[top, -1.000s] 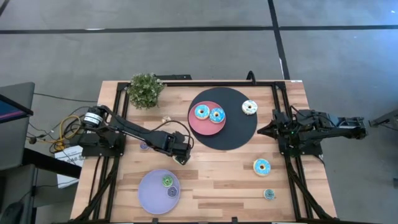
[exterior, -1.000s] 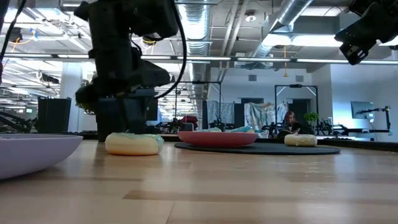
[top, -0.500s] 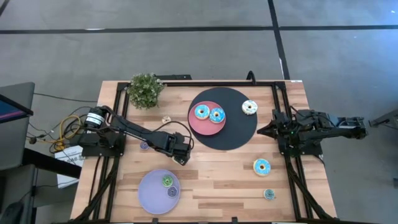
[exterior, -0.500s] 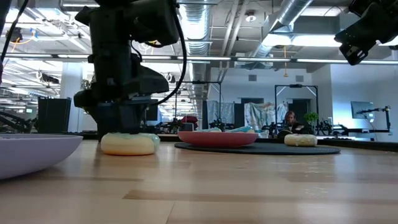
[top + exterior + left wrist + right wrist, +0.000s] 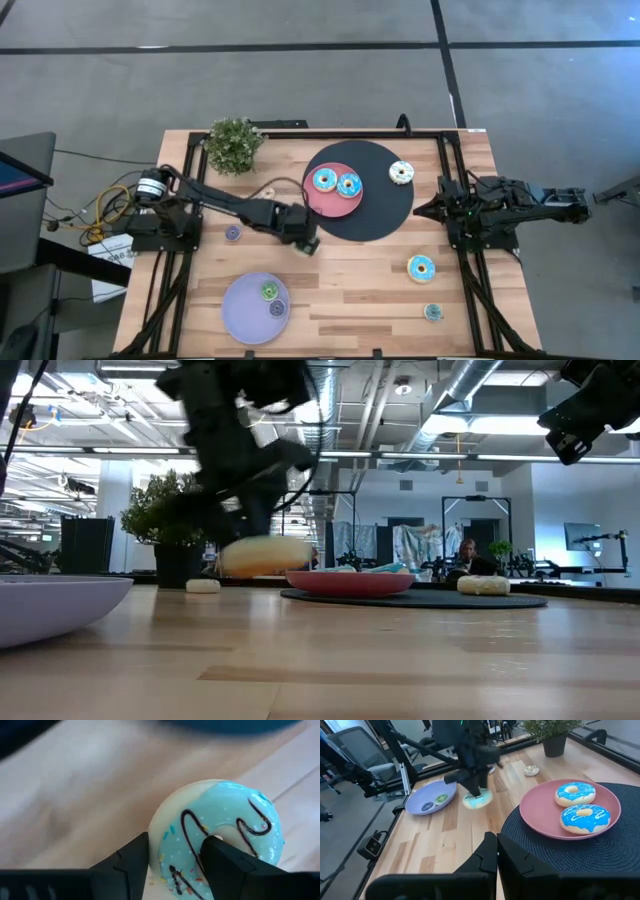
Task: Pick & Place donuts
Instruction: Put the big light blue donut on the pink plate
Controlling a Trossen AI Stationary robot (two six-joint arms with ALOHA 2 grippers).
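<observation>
The left tool (image 5: 303,236) pinches a light-blue iced donut (image 5: 220,832) by its ring, one finger through the hole, held above the table (image 5: 340,285) just beside the pink plate (image 5: 322,203). The right tool (image 5: 496,851), fingers pressed together, waits at the table's right edge.
</observation>
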